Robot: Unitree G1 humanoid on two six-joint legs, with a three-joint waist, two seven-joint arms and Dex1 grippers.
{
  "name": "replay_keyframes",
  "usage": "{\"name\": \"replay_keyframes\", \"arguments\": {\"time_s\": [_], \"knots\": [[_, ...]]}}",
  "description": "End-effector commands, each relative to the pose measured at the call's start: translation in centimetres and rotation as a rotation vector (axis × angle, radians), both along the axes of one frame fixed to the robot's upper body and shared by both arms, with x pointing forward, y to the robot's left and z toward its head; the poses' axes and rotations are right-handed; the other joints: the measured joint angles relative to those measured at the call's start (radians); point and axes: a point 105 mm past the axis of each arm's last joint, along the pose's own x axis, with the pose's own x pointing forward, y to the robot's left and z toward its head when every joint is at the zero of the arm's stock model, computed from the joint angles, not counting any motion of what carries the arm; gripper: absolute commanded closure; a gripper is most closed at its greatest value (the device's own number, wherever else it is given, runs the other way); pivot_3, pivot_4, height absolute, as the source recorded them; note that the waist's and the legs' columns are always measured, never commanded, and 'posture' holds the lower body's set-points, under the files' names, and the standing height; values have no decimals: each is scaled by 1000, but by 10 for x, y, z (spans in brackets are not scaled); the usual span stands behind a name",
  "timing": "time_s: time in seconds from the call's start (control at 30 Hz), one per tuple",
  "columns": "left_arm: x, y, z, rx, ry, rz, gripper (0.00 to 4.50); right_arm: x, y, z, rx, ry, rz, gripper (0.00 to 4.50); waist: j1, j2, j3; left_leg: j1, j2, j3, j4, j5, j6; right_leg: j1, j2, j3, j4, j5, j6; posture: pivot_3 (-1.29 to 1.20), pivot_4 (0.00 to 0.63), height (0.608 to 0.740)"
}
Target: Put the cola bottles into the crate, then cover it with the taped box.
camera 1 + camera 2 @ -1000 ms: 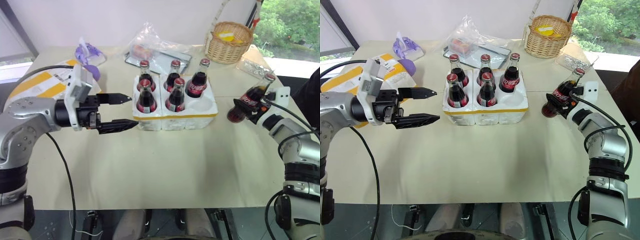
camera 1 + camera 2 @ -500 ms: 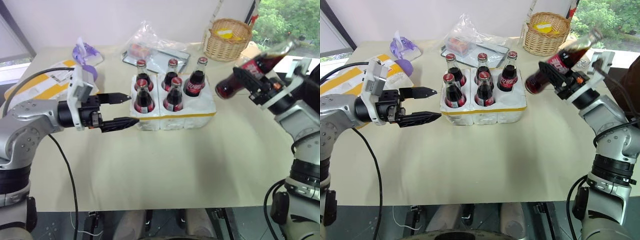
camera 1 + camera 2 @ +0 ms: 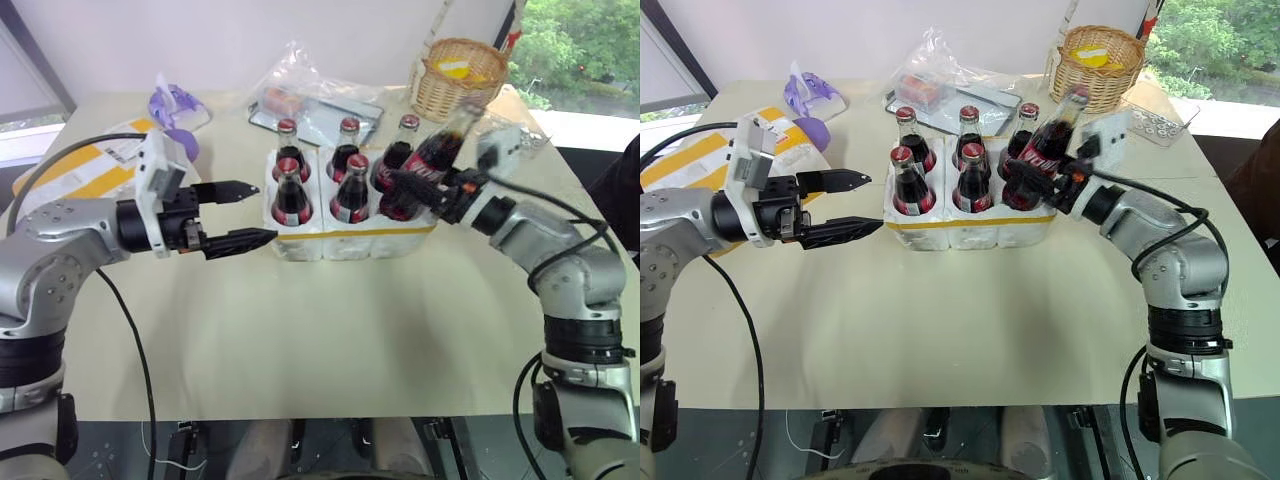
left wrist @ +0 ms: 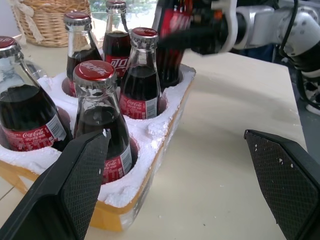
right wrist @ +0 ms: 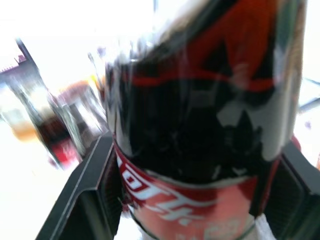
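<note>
On the crate point(image 3: 970, 222) five cola bottles point(image 3: 936, 170) are seated; sixth bottle point(image 3: 1042, 152) is clamped tilted in right gripper point(image 3: 1052, 183) over last hole. Left gripper point(image 3: 845, 205) is held wide, empty. Taped box point(image 3: 700, 160) not yet placed.

Bright daylight floods in from the window point(image 3: 580, 50), while the right wrist view is blurred and glare-washed.

My head pair looks down over the counter point(image 3: 330, 330), sharing the crate point(image 3: 350, 235). Each wrist camera peers closely along its fingers point(image 4: 80, 185), toward that crate.
</note>
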Motion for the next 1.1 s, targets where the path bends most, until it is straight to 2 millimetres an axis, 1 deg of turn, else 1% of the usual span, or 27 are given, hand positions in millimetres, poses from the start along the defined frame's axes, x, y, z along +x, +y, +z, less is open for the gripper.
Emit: {"name": "replay_keyframes", "arguments": {"time_s": [0.03,0.13,0.2,0.23,0.27,0.33,0.4,0.5,0.53,0.6,0.7,0.77,0.8,0.87,0.93,0.97,1.03,1.1], "knots": [[-3,2,10,-5,-59,13,0,1,13,-8,-162,-99,42,1662,-1,0,0,0,0,0,0,0,0,0,0,0,0,0,0,0,150,740],[-3,2,8,-1,-59,18,0,8,16,-22,-220,-91,41,1662,-10,-2,-1,0,0,0,0,0,0,0,0,0,0,0,0,0,150,740],[-3,5,7,2,-59,28,0,8,18,-28,-214,-50,61,617,-18,-4,-2,1,0,0,0,0,-1,1,0,0,0,0,0,0,150,740],[-2,6,7,5,-60,35,0,7,18,-28,-206,-39,69,226,-20,-5,-3,2,0,0,0,0,-1,2,0,0,0,0,0,0,150,740],[-1,8,6,13,-62,47,0,7,17,-25,-195,-37,70,16,-21,-6,-3,2,0,0,0,0,-1,2,0,0,0,0,0,0,150,740],[0,13,3,33,-65,72,0,4,16,-20,-186,-31,78,16,-21,-6,-3,2,0,-1,0,0,-1,2,0,0,0,0,0,0,150,740],[3,21,-2,65,-70,115,0,-5,15,-12,-187,-35,122,16,-20,-6,-3,2,1,-1,0,0,-1,2,0,0,0,0,0,0,150,740],[6,38,-9,141,-91,203,0,-33,12,9,-178,-38,244,16,-15,-5,-3,1,0,-1,-1,0,-1,1,0,0,0,0,0,0,150,740],[7,45,-11,168,-103,242,0,-42,9,15,-184,-41,275,16,-13,-4,-3,0,0,-1,-1,0,0,0,0,0,0,0,0,0,150,740],[13,66,-11,225,-143,366,0,-59,0,30,-202,-53,313,16,-5,-4,-2,0,0,-1,-2,0,0,0,-1,1,-2,0,0,0,150,740],[14,93,-9,288,-197,506,0,-71,-14,48,-206,-72,312,16,-5,-4,-2,0,1,-1,-4,0,0,-1,-2,1,-3,0,0,0,150,740],[5,114,-4,315,-222,596,0,-75,-34,61,-190,-65,267,16,-4,-4,-2,0,2,-1,-5,0,0,-1,-2,1,-3,0,0,0,150,740],[0,120,-2,319,-228,624,0,-76,-41,65,-182,-56,249,16,-2,-4,-2,0,1,0,-5,0,0,-1,-3,1,-3,0,0,0,150,740],[-7,127,0,326,-241,654,0,-77,-50,66,-185,-39,230,16,3,-4,-2,0,1,0,-5,-1,0,-1,-4,1,-3,-2,-3,0,150,740],[-19,147,-3,360,-246,730,0,-80,-59,67,-200,-40,209,16,5,-5,-2,0,1,0,-5,-1,0,-1,-5,0,-4,-2,-3,0,150,740],[-24,161,-7,413,-251,792,0,-82,-62,69,-192,-35,208,16,5,-5,-2,0,1,0,-5,-1,-1,-1,-5,0,-4,-2,-3,0,150,740],[-30,179,-13,500,-259,860,0,-85,-64,71,-177,-30,218,16,4,-5,-2,0,1,1,-5,-1,0,-1,-6,0,-4,-2,-3,0,150,740],[-32,212,-28,697,-263,981,0,-96,-59,77,-141,-32,287,16,4,-5,-2,0,1,1,-5,-1,-1,-1,-6,0,-4,-2,-4,0,150,740]]}}
